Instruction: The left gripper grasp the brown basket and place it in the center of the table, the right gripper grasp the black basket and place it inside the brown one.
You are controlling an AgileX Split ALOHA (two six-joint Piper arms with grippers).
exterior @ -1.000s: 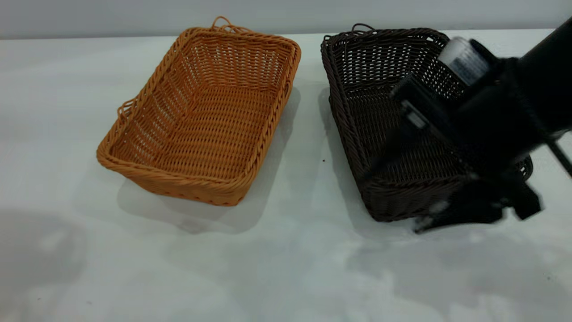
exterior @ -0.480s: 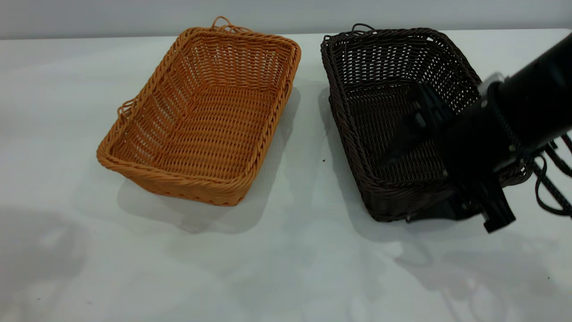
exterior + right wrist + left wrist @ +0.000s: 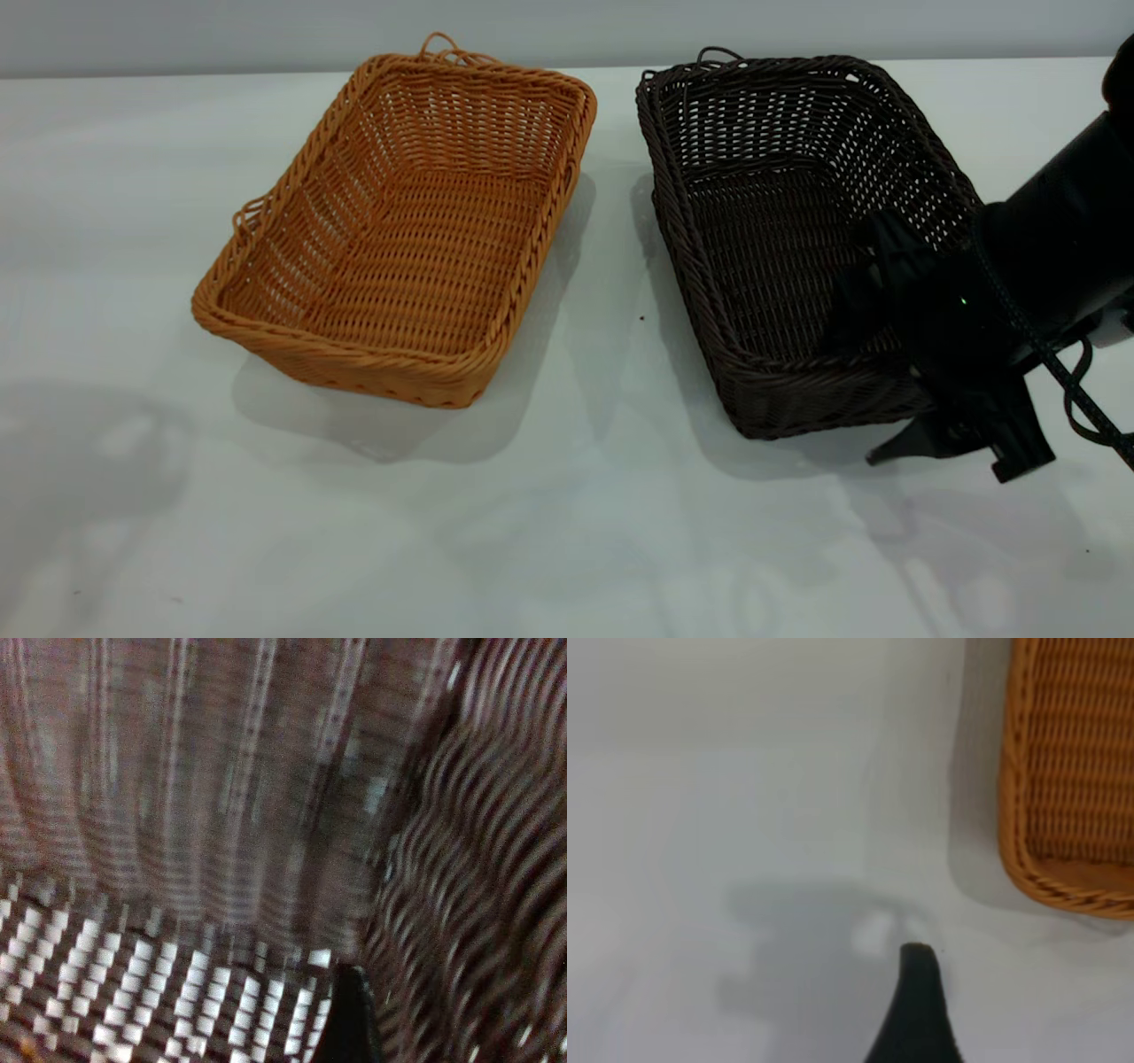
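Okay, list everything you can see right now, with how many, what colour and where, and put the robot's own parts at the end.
brown basket: one, orange-tan wicker, on the table left of the dark one, a gap between them, nothing in it.
black basket: one, very dark brown-black wicker, on the table at the right, not inside the other.
table: one, pale grey-white, under both baskets.
right gripper: one, black, at the black basket's near right corner, one finger inside the near wall, one outside.
left gripper: one, black, over bare table beside the brown basket, apart from it; only one fingertip shows.
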